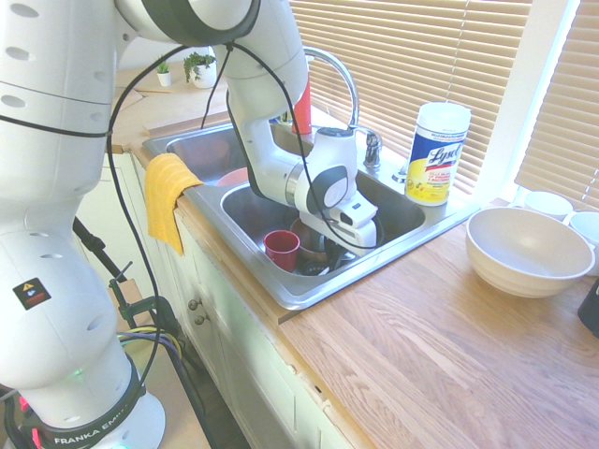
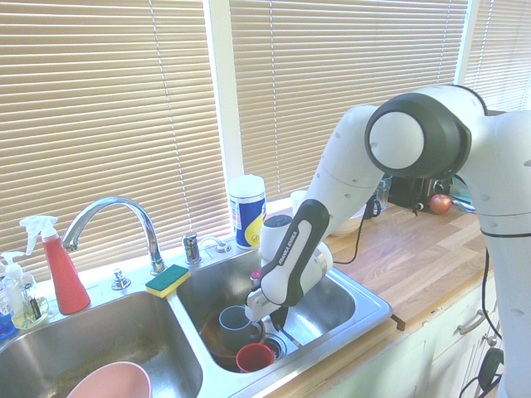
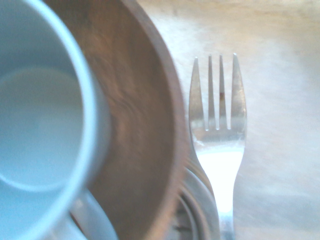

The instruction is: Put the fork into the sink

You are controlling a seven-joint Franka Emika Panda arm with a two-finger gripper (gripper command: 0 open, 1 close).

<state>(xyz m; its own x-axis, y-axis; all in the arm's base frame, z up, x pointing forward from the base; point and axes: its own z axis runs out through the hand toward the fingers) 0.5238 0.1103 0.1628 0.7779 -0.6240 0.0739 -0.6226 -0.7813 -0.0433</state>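
Only the wrist view shows the fork (image 3: 218, 150): a shiny silver one with four tines, rising from the bottom edge over the pale steel floor of the sink, right beside a brown wooden bowl (image 3: 145, 125) with a pale blue cup (image 3: 40, 125) in it. Neither exterior view shows the fork, so whether it is held or lying loose cannot be told.

In the first exterior view the end effector (image 1: 348, 238) hangs low in the right basin of the sink (image 1: 309, 292), beside a small red cup (image 1: 282, 249); whether its fingers are spread or pressed together cannot be told. A yellow cloth (image 1: 168, 206) drapes over the sink's front rim at the left. Further right, a tub of wipes (image 1: 436, 152) stands on the back corner of the sink, and a big white bowl (image 1: 529, 251) sits on the wooden surface (image 1: 440, 355).

The second exterior view adds a red spray bottle (image 2: 58, 267) by the window blinds (image 2: 108, 108), a pink bowl (image 2: 112, 383) in the left basin, the curved faucet (image 2: 116, 220), a yellow-green sponge (image 2: 168, 280) and a red apple (image 2: 440, 203) far right.
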